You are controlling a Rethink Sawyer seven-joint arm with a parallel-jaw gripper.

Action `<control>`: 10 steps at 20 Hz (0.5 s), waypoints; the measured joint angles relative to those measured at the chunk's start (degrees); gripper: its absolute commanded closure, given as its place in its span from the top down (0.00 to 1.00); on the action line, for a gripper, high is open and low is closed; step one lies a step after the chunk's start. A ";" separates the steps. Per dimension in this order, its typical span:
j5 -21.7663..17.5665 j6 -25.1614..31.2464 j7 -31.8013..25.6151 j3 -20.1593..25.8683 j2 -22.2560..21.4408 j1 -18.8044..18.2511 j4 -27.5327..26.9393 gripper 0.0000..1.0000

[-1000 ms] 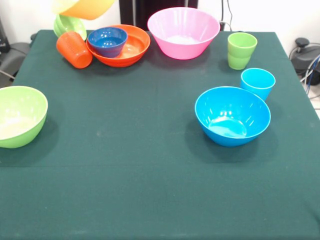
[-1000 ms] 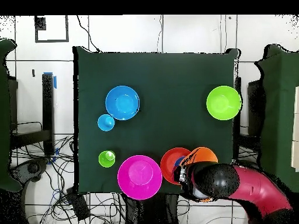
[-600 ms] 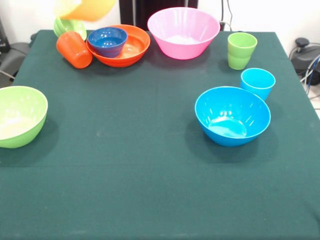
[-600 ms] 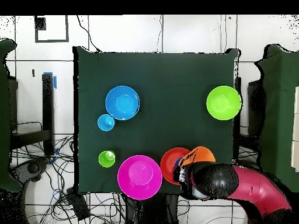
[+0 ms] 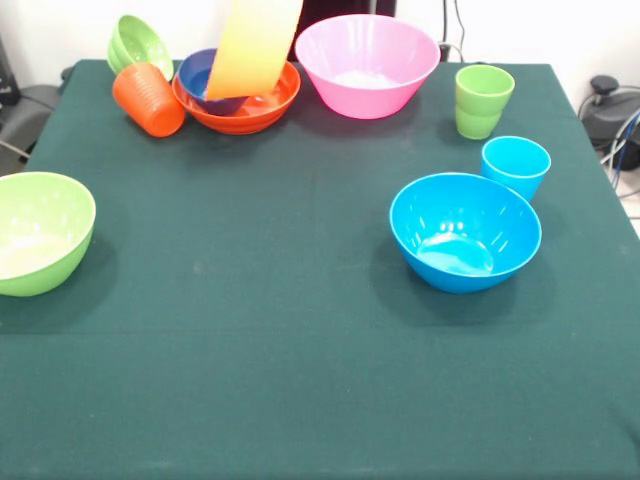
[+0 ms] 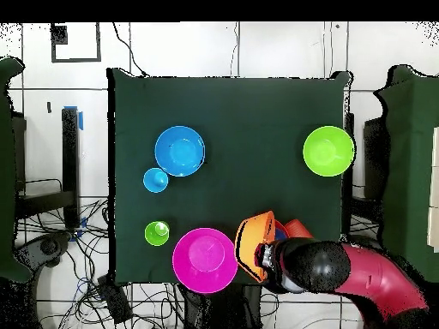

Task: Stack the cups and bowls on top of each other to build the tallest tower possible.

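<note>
Nowhere do the bowls (image 5: 465, 231) or cups (image 5: 483, 100) show readable writing.

I see a tilted bowl (image 5: 252, 45) hanging over the nested bowls (image 5: 240, 103); cup (image 5: 148, 98) left, big bowl (image 5: 367, 65) right.

- The large orange bowl (image 5: 253, 45), before held high at the far corner above the small green bowl (image 5: 137, 43), has moved toward the pink bowl (image 5: 366, 64).
- It now hangs steeply tilted, nearly on edge, over the red-orange bowl (image 5: 262, 108), hiding part of the dark blue bowl (image 5: 197, 72).
- The small green bowl is now uncovered.
</note>
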 measured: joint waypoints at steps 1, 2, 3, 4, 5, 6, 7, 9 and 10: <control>0.14 0.00 0.00 0.00 -0.39 0.00 0.17 1.00; 0.18 0.01 0.00 0.00 -0.63 0.00 0.27 1.00; 0.18 0.01 0.00 0.00 -0.73 0.00 0.31 1.00; 0.18 0.01 0.00 0.00 -0.84 0.01 0.36 1.00; 0.18 0.01 0.00 0.00 -0.95 0.01 0.40 1.00; 0.18 0.01 0.00 -0.01 -0.98 0.01 0.40 1.00; 0.18 0.00 0.00 0.00 -0.98 0.02 0.41 1.00; 0.18 -0.02 0.00 0.00 -0.98 0.02 0.44 1.00; 0.18 -0.15 0.00 0.00 -0.95 0.02 0.45 1.00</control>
